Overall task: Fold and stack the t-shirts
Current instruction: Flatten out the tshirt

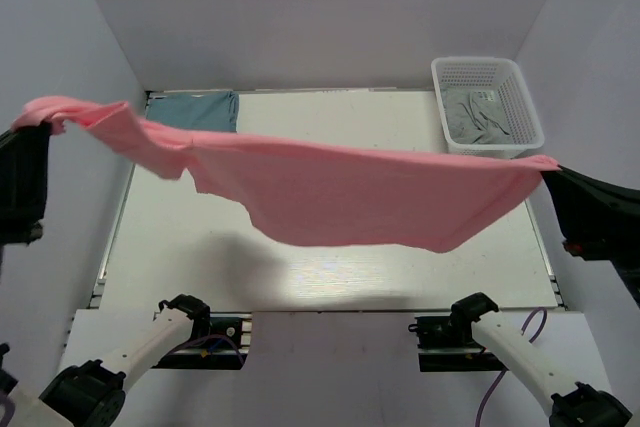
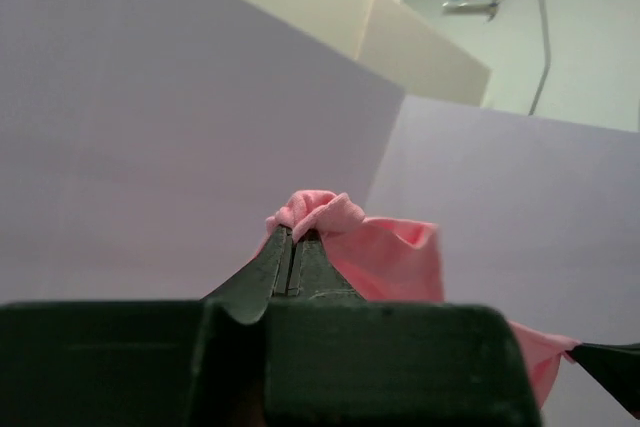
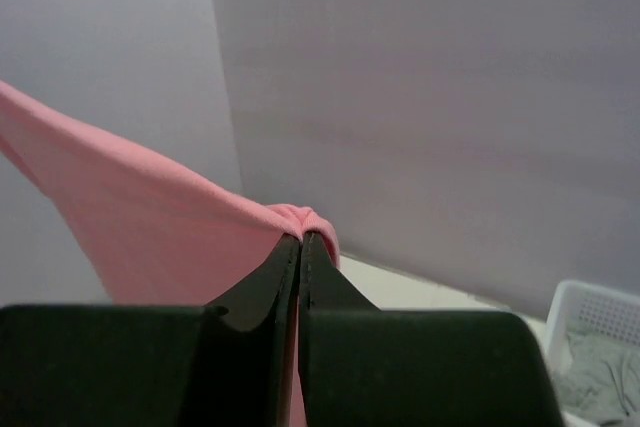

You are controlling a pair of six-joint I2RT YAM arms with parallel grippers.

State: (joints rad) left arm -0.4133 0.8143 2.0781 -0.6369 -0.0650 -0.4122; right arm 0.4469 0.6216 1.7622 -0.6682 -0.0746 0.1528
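Observation:
The salmon pink t-shirt (image 1: 350,187) hangs stretched high above the table, from far left to far right. My left gripper (image 1: 42,125) is shut on its left end, where the cloth bunches over the fingertips (image 2: 296,235). My right gripper (image 1: 548,169) is shut on its right corner; pink cloth (image 3: 150,227) runs away to the left from the closed tips (image 3: 301,239). The shirt's middle sags toward the table. A teal-blue t-shirt (image 1: 195,110) lies folded flat at the table's back left corner, partly hidden behind the pink one.
A white slatted basket (image 1: 488,105) with grey cloth inside stands at the back right corner, also seen low right in the right wrist view (image 3: 600,357). Lilac walls close in on three sides. The white table (image 1: 330,267) shows below the shirt.

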